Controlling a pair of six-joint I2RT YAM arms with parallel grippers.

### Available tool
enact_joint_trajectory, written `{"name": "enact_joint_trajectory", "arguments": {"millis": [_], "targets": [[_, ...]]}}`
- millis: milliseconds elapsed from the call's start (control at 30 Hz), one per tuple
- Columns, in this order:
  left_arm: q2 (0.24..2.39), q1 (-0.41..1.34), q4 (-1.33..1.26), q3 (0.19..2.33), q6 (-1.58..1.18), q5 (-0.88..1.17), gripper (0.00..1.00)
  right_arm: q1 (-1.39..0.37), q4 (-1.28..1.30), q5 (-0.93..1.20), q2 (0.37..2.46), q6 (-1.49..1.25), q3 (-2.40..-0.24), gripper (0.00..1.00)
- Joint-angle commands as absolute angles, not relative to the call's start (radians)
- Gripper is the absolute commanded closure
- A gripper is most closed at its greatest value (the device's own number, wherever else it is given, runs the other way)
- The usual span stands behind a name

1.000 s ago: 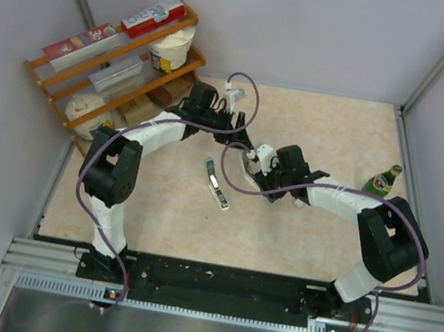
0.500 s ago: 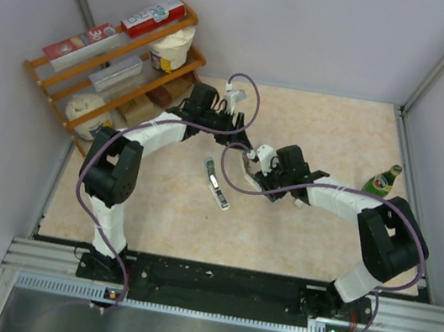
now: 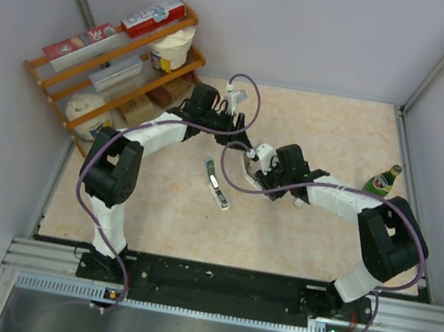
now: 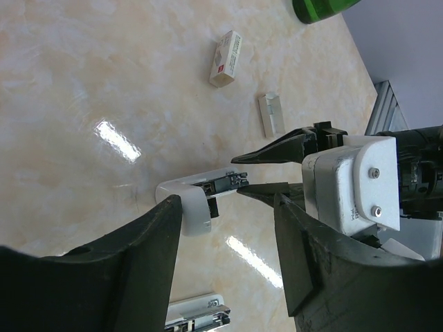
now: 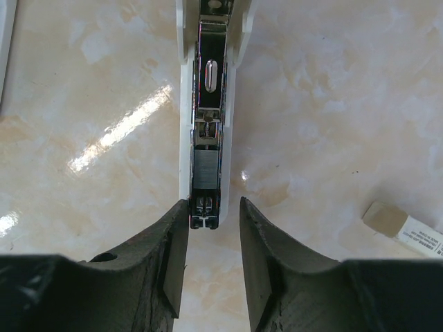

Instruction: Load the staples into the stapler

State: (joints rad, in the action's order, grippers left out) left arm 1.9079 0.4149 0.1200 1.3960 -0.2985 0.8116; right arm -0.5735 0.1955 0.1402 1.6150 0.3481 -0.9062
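A white stapler (image 5: 208, 104) lies opened on the table, its metal channel facing up. A grey ribbed block (image 5: 206, 169) that looks like a strip of staples sits in the channel near its end. My right gripper (image 5: 213, 235) is open, and its fingertips straddle that end, the left finger against the stapler's side. In the left wrist view the stapler (image 4: 190, 200) lies just beyond my open, empty left gripper (image 4: 228, 235), with the right gripper's fingers (image 4: 277, 149) at its tip. A small whitish-grey packet (image 4: 271, 114) lies further off. In the top view both grippers (image 3: 242, 138) (image 3: 249, 164) meet mid-table.
A second stapler (image 3: 215, 184) lies left of the right gripper, also in the left wrist view (image 4: 197, 315). A small white box with a red mark (image 4: 226, 59) lies beyond. A green bottle (image 3: 383, 180) stands at the right wall. A wooden shelf (image 3: 115, 63) fills the back left.
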Motion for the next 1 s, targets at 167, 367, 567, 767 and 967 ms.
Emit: {"name": "enact_joint_trajectory", "arguments": {"millis": [167,367,567,767,967], "targets": [[1.914,0.423,0.084,1.388,-0.307,0.834,0.40,-0.587,0.202,0.135,1.644,0.357,-0.962,0.66],[1.916,0.428,0.080,1.387,-0.311,0.838,0.40,-0.597,0.210,0.133,1.648,0.362,-0.966,0.67],[1.919,0.433,0.072,1.387,-0.321,0.844,0.40,-0.601,0.215,0.133,1.654,0.365,-0.968,0.73],[1.921,0.437,0.068,1.390,-0.325,0.847,0.40,-0.611,0.227,0.129,1.664,0.370,-0.976,0.78],[1.914,0.439,0.069,1.390,-0.327,0.850,0.40,-0.621,0.236,0.123,1.677,0.373,-0.983,0.78]]}}
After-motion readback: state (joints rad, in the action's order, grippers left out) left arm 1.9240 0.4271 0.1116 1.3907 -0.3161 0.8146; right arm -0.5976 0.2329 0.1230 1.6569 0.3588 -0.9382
